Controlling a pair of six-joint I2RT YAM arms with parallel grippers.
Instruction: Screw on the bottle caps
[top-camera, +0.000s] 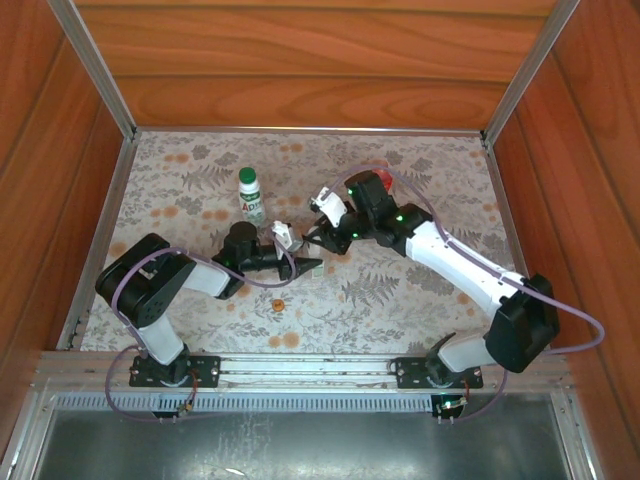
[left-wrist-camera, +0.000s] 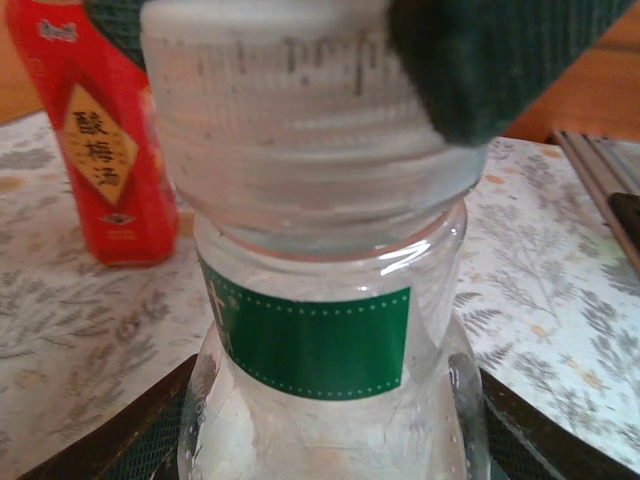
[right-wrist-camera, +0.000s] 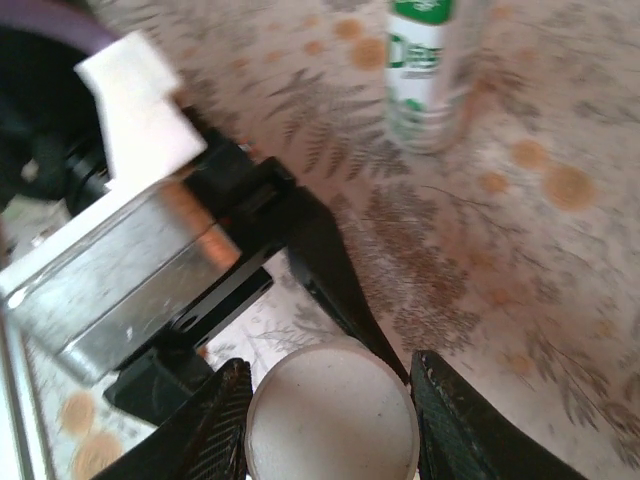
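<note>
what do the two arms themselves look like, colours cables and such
Both the left arm and the right arm have smooth white links between chunky black joints. They stand on black base plates fixed to a metal rail. A thin purple cable loops along each. Green lights glow near the right wrist, and a white block sits on the left wrist. The jaws are dark and tapered.

A floral-patterned mat (top-camera: 400, 300) lies flat, enclosed by wooden walls (top-camera: 300, 60) and edged with aluminium rails (top-camera: 300, 365).

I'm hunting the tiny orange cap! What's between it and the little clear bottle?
Mostly open floral mat lies between the cap and bottle, seen from the top view.
</note>
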